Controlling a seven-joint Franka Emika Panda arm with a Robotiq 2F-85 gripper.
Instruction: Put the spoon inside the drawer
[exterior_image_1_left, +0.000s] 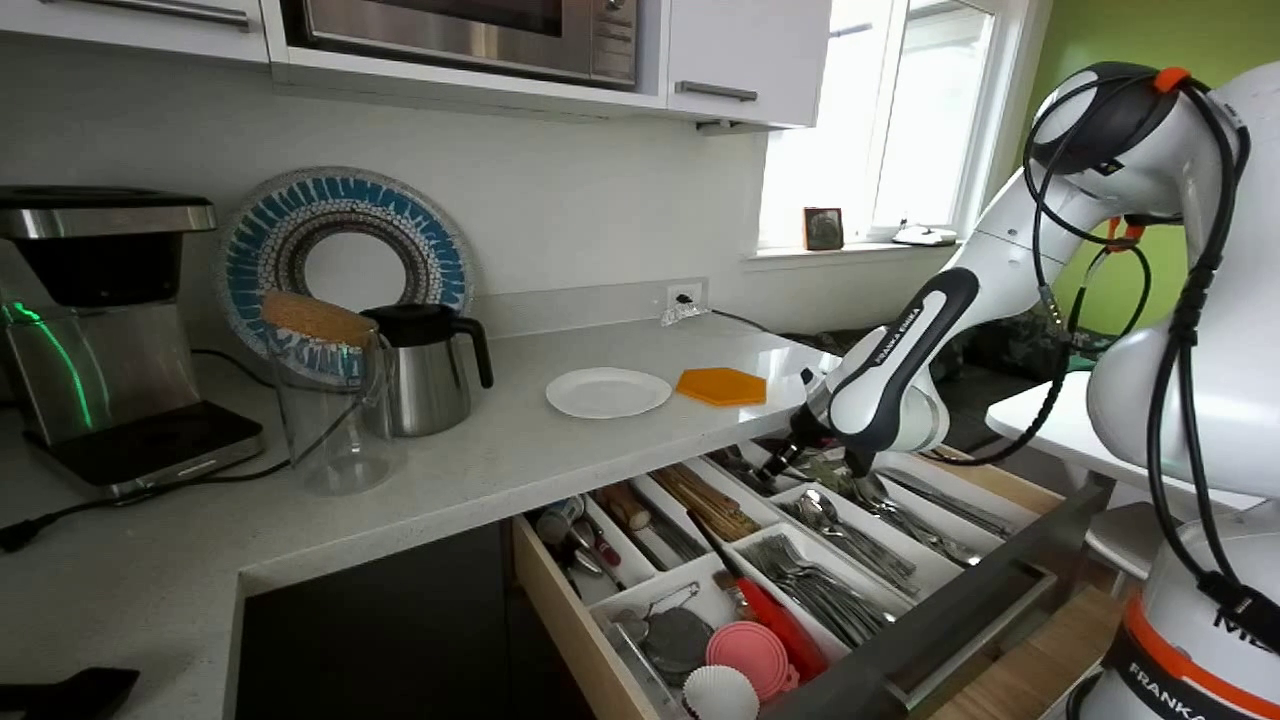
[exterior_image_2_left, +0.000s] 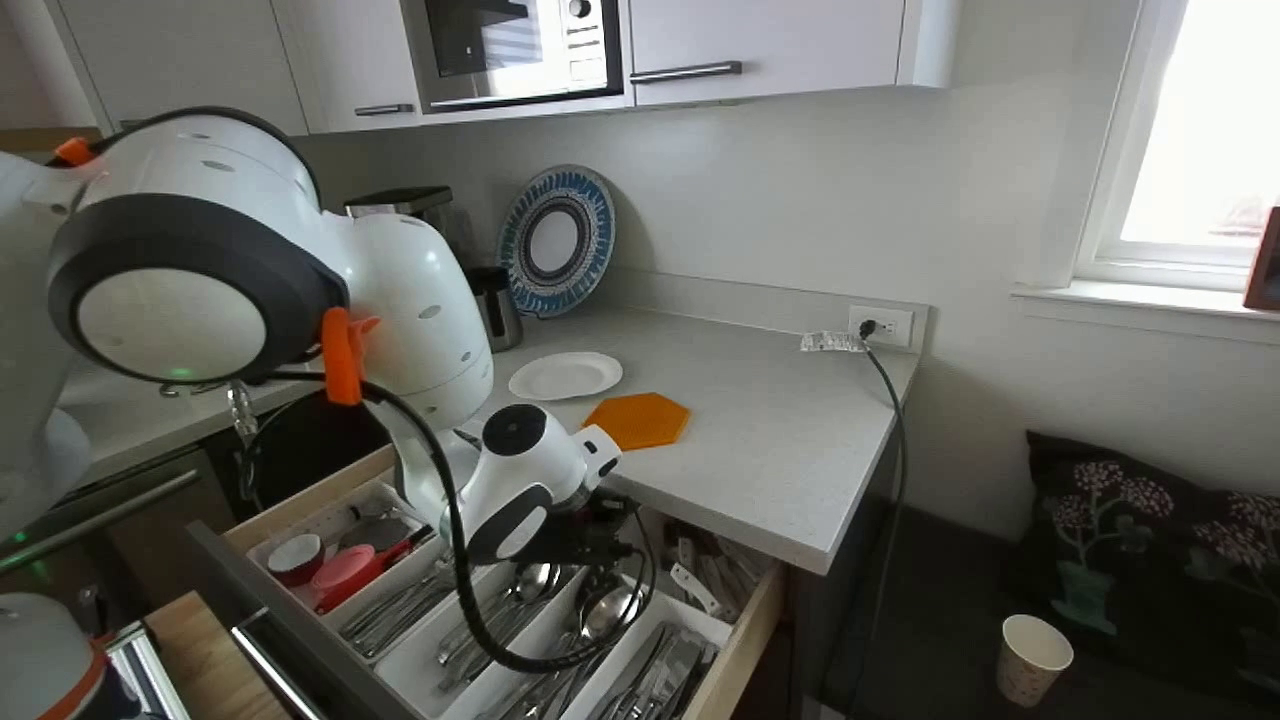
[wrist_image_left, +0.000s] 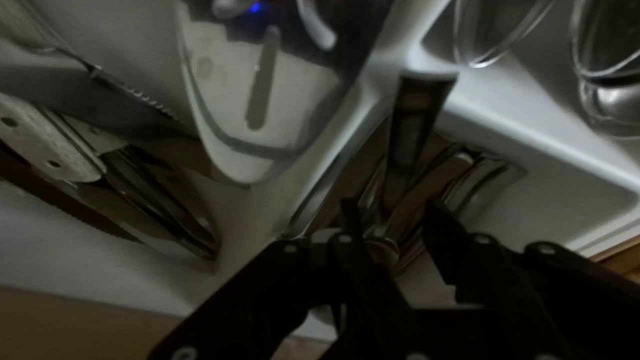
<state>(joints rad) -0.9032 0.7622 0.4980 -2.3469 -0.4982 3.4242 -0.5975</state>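
The drawer (exterior_image_1_left: 560, 620) is pulled out, with light wood sides and pale cutlery compartments; it also shows in an exterior view (exterior_image_2_left: 752, 640). Several spoons (exterior_image_1_left: 818, 512) lie in a middle compartment, and spoon bowls (wrist_image_left: 607, 65) show at the upper right in the wrist view. I cannot tell which spoon is the task's one. My gripper (exterior_image_1_left: 790, 462) points down into the rear part of the drawer, partly hidden by the arm in an exterior view (exterior_image_2_left: 600, 540). In the wrist view its fingers (wrist_image_left: 392, 207) stand apart above a compartment of dim metal utensils (wrist_image_left: 420, 130), with nothing clearly gripped.
The countertop (exterior_image_1_left: 480, 470) edge overhangs the drawer's rear. On it are a white plate (exterior_image_1_left: 608, 392), an orange hexagonal mat (exterior_image_1_left: 722, 386), a steel jug (exterior_image_1_left: 430, 380) and a glass jar (exterior_image_1_left: 340, 430). The drawer front (exterior_image_1_left: 960, 600) stands between the compartments and the robot base.
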